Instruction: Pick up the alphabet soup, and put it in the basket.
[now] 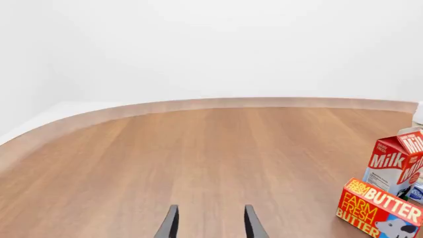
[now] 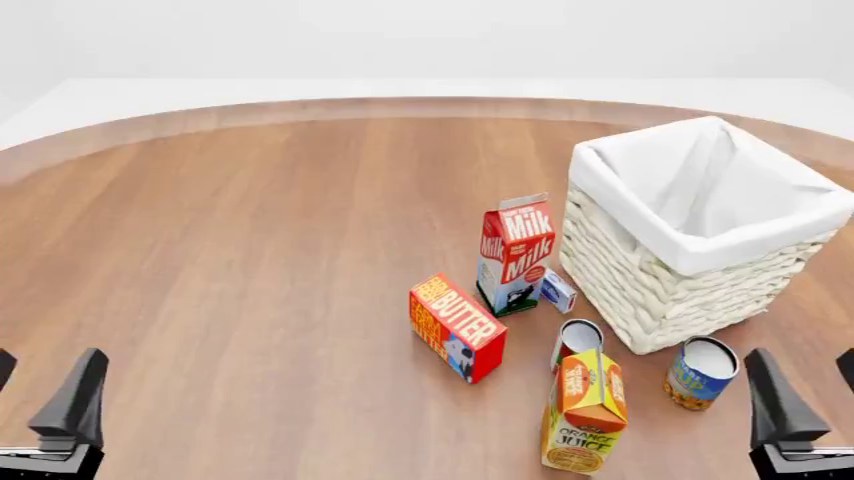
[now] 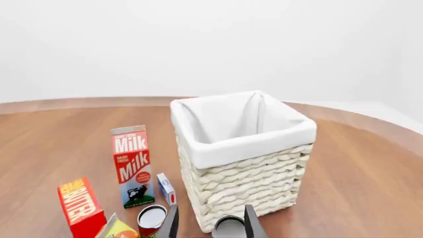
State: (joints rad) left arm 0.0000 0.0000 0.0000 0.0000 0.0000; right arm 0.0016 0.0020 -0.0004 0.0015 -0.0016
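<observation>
Front view shows the alphabet soup (image 2: 699, 372) standing upright just beside the basket (image 2: 667, 290), at its near corner, untouched. Both the left pincer (image 2: 40, 400) and right pincer (image 2: 801, 400) hang parted, holding nothing, above the table (image 2: 240, 250).

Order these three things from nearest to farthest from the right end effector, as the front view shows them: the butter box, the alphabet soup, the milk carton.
From the right end effector, at the front view's lower right:
1. Alphabet soup, just to its left, in front of the basket.
2. Milk carton, farther left and farther back.
3. Butter box, farthest left, though not much beyond the milk carton.
</observation>
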